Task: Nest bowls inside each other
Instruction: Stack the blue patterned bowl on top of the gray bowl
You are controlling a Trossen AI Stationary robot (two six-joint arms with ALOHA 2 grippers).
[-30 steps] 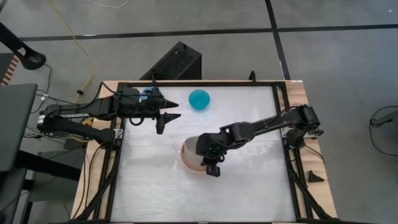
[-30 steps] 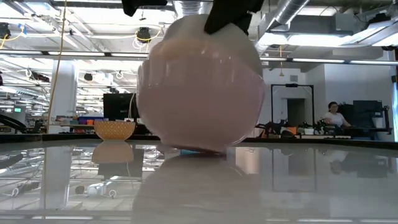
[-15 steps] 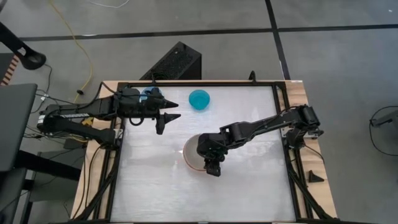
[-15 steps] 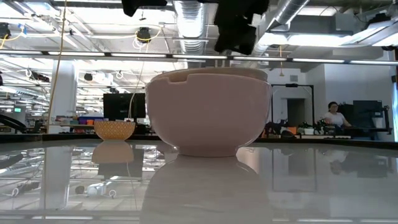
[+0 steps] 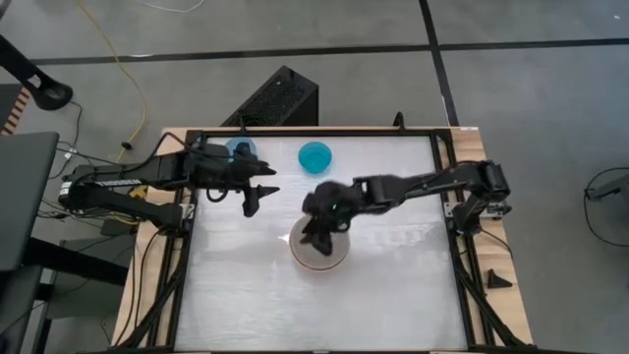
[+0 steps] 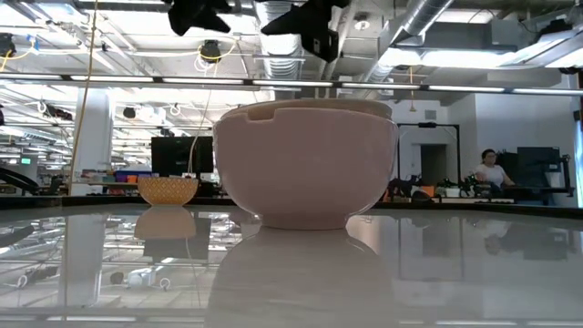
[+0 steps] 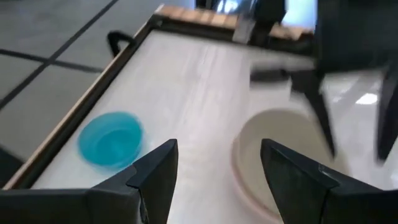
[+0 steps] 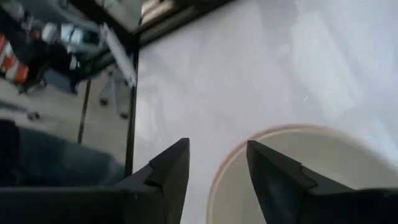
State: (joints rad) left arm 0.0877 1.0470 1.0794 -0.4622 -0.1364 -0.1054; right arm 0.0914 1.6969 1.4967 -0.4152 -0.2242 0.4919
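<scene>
Over the bench's [image 5: 393, 295] middle, the right gripper [image 5: 316, 232] hangs with jaws apart, empty, above the nested bowl stack [image 5: 318, 250]. Left gripper [image 5: 257, 187] waits wide near the turquoise bowl [image 5: 315, 156]. Risk: a dipping finger could catch the stack's rim and tip it.

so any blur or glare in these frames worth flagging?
Left wrist view: the right arm is motion-smeared; the turquoise bowl is blurred too. Low view: the glossy table mirrors the stacked bowls and ceiling lights. High view: even light, a small glare spot just left of the stack.
</scene>
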